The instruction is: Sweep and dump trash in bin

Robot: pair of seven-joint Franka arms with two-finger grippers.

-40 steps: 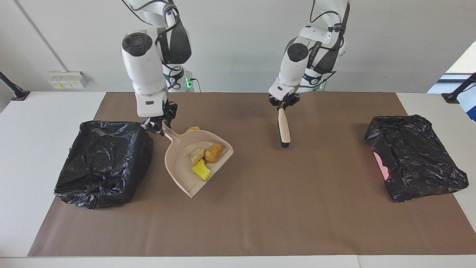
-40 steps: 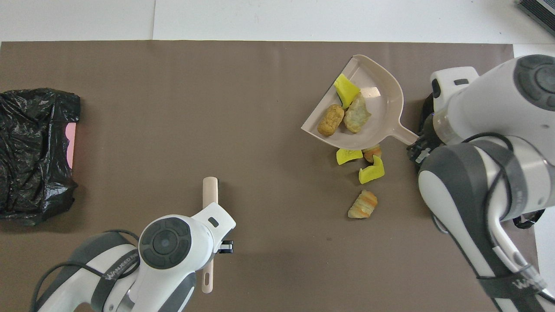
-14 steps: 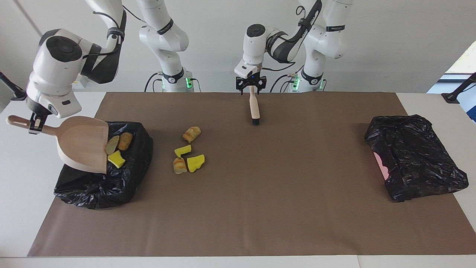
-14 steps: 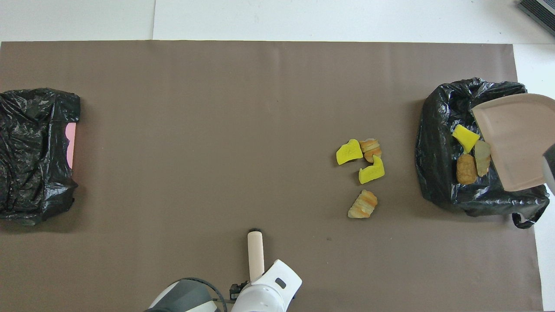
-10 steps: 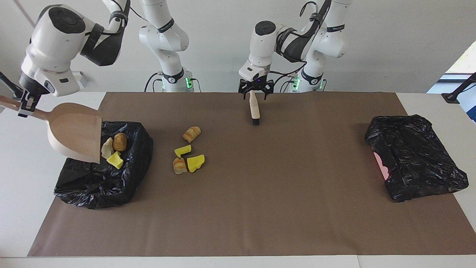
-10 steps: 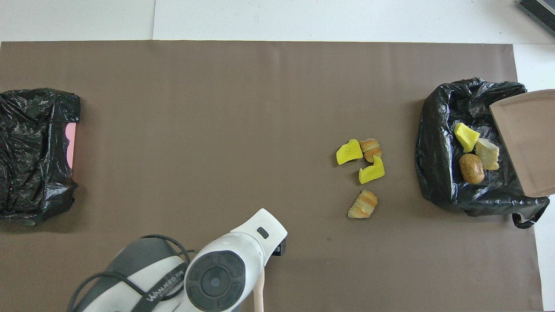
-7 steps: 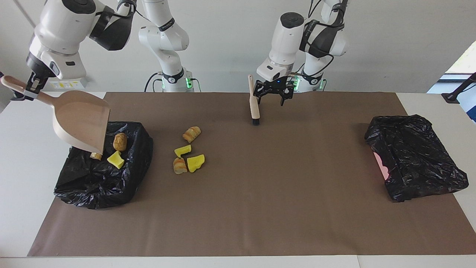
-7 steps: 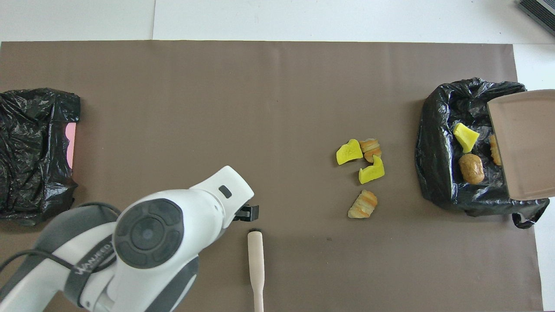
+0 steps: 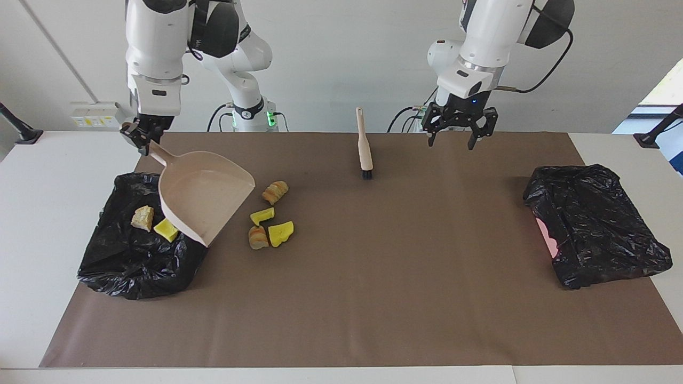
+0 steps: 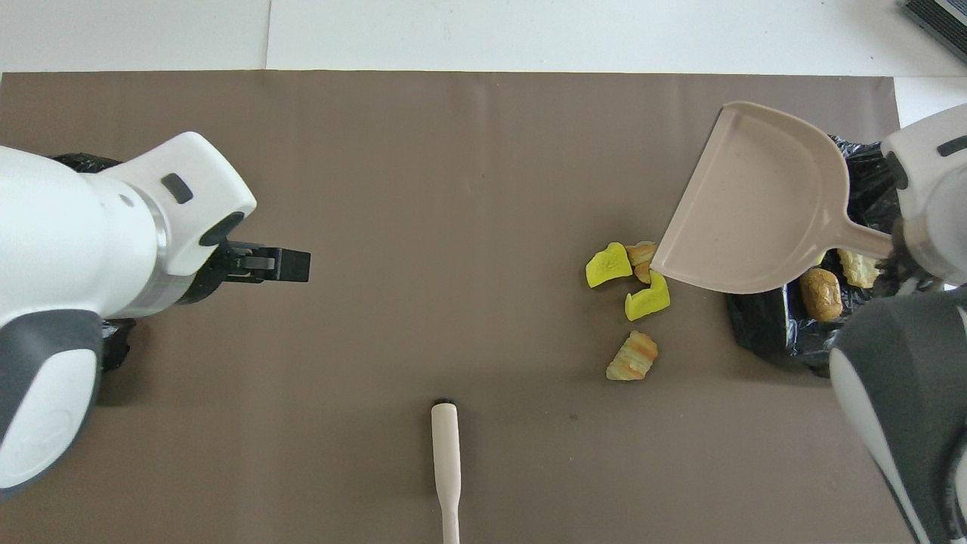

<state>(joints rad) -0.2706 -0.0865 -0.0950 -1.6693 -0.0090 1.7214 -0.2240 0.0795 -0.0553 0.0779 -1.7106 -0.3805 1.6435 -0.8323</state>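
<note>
Now we see the right gripper (image 9: 140,140) at the upper left of the facing view, its jaws pinching the handle of the pale dustpan (image 9: 205,194), which hangs tilted and empty over the edge of the black bin bag (image 9: 136,256) at the right arm's end of the surface (image 9: 373,277). In the overhead view the dustpan (image 10: 755,204) sits at the upper right of the frame, covering part of that bag (image 10: 786,332). Inside the bag we count three pieces of trash: a tan lump (image 9: 142,218) and a yellow chunk (image 9: 166,230) in the facing view, plus a brown lump (image 10: 820,294) showing from overhead. Four more scraps lie on the brown mat just beside the bag, toward the middle of the surface: a striped bread-like lump (image 9: 275,192), a small yellow piece (image 9: 262,216), a larger yellow chunk (image 9: 280,233) and an orange-brown lump (image 9: 258,238) touching it. We find the left gripper (image 9: 453,133) at the upper right of the facing view, raised over the mat with its jaws spread wide and holding nothing. A brush (image 9: 364,146) stands apart from it near the top centre of that view, bristles down on the mat. A second black bag (image 9: 595,224) lies at the left arm's end.
</note>
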